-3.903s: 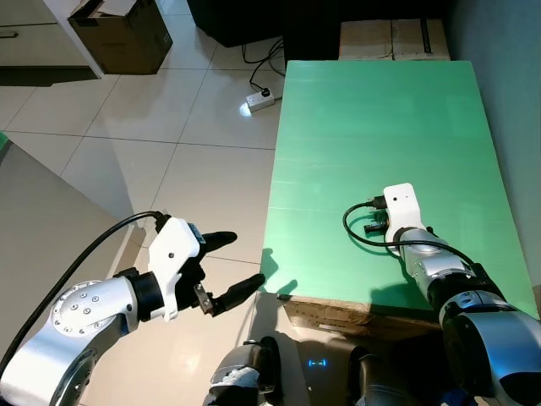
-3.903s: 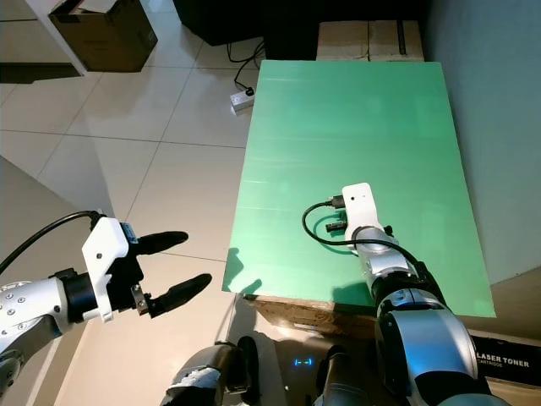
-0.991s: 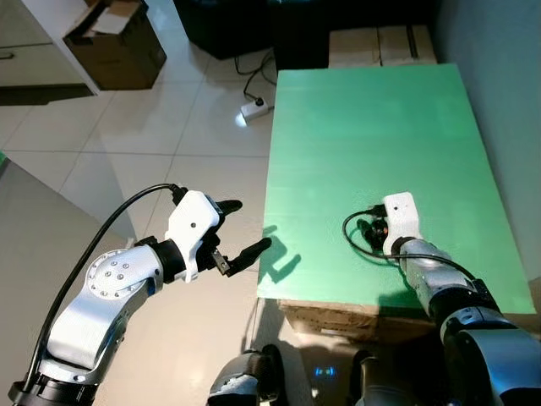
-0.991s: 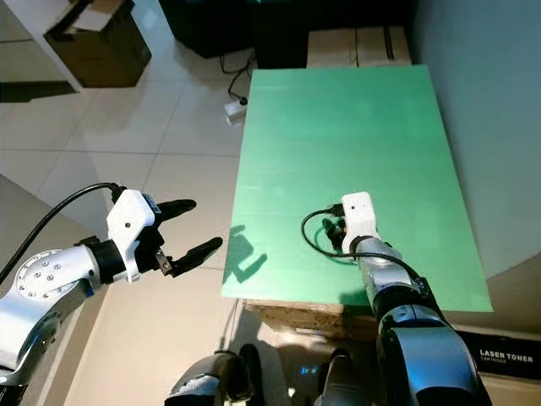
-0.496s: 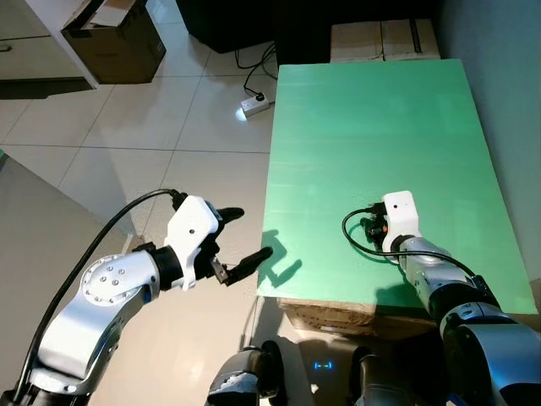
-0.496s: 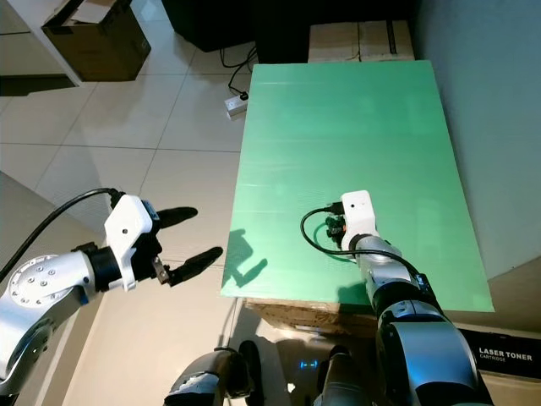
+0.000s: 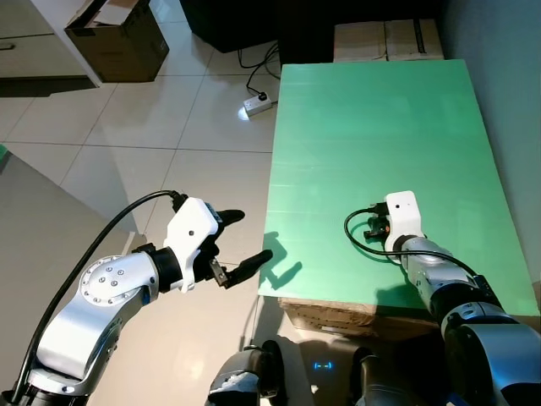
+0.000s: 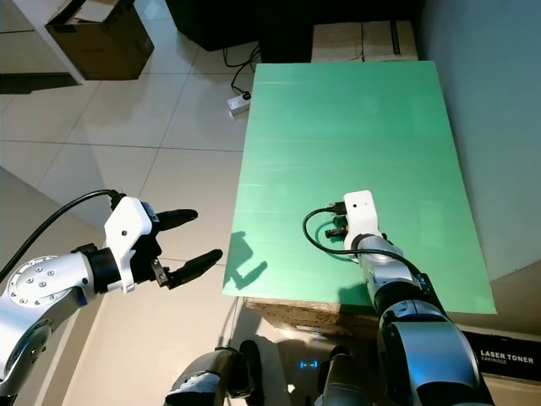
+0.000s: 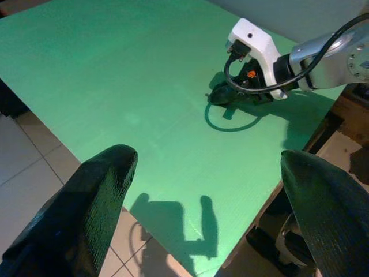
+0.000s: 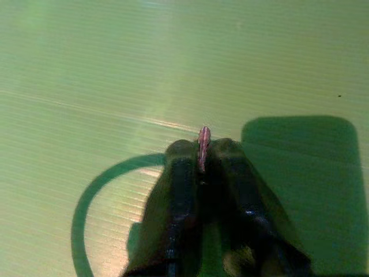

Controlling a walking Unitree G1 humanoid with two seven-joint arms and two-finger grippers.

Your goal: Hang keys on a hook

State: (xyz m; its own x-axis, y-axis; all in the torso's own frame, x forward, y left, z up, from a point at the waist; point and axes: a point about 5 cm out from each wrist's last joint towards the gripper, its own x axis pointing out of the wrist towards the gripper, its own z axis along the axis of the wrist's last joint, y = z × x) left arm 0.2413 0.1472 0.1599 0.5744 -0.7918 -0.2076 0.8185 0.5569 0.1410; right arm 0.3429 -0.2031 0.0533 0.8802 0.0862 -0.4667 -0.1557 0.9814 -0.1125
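Right pincer (image 10: 203, 151) pinches what may be a key (image 10: 203, 138); left pincer (image 7: 239, 243) spread beside table edge (image 7: 269, 245).

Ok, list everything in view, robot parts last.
table: 1, green top, ahead on the right
thin object: 1, reddish, pinched between the right gripper's fingers; cannot tell what it is
cardboard box: 1, brown, open, on the floor far left
flat boxes: 2, tan, beyond the table's far end
power strip: 1, white, on the floor left of the table
floor: pale tiles
left gripper: 1, black fingers open, over the floor by the table's left edge
right gripper: 1, black fingers shut, low on the table near its front
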